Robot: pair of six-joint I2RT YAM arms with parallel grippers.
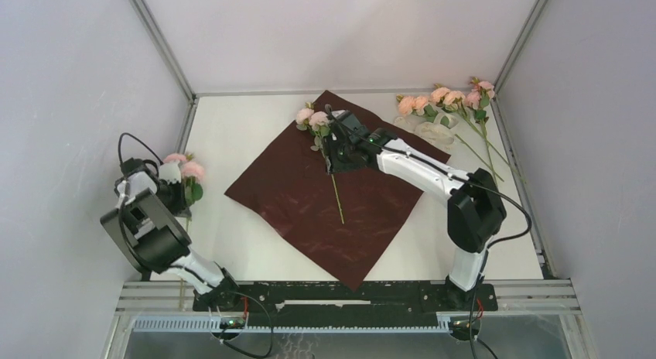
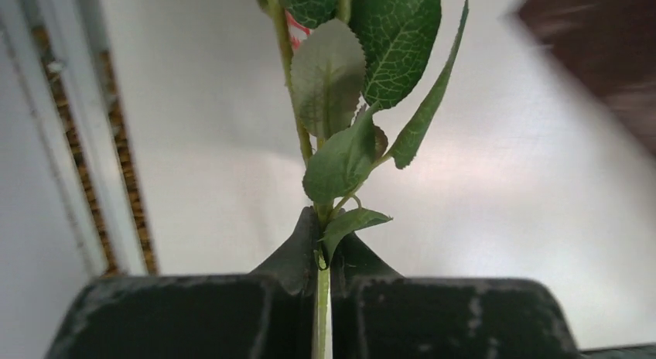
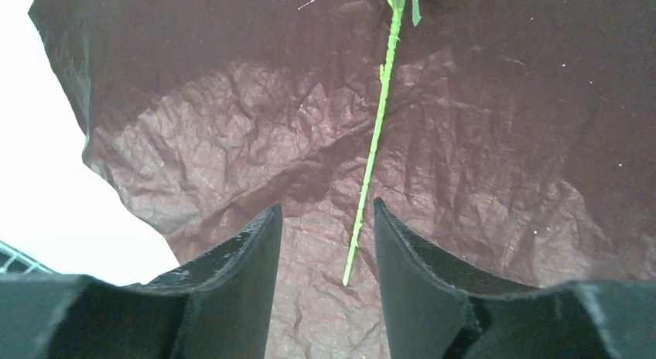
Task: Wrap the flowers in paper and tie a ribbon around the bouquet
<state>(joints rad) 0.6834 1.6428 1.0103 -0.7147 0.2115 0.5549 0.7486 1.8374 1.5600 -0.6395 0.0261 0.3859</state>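
Note:
The red paper (image 1: 309,212) lies flat as a diamond in the middle of the table. One of the flowers (image 1: 312,117) rests on it, pink heads at the far corner, and its thin green stem (image 3: 375,142) runs toward me. My right gripper (image 1: 334,154) hovers over that stem, open, with the stem's tip showing between its fingers (image 3: 247,251) but untouched. At the far left my left gripper (image 2: 323,227) is shut on a leafy flower stem (image 2: 321,297), its pink heads (image 1: 187,169) beside the arm. The cream ribbon (image 1: 433,131) lies at the back right.
Several more pink roses (image 1: 445,98) with long stems lie at the back right beside the ribbon. Grey walls and a metal frame (image 1: 186,96) close in the white table (image 1: 232,135) on three sides.

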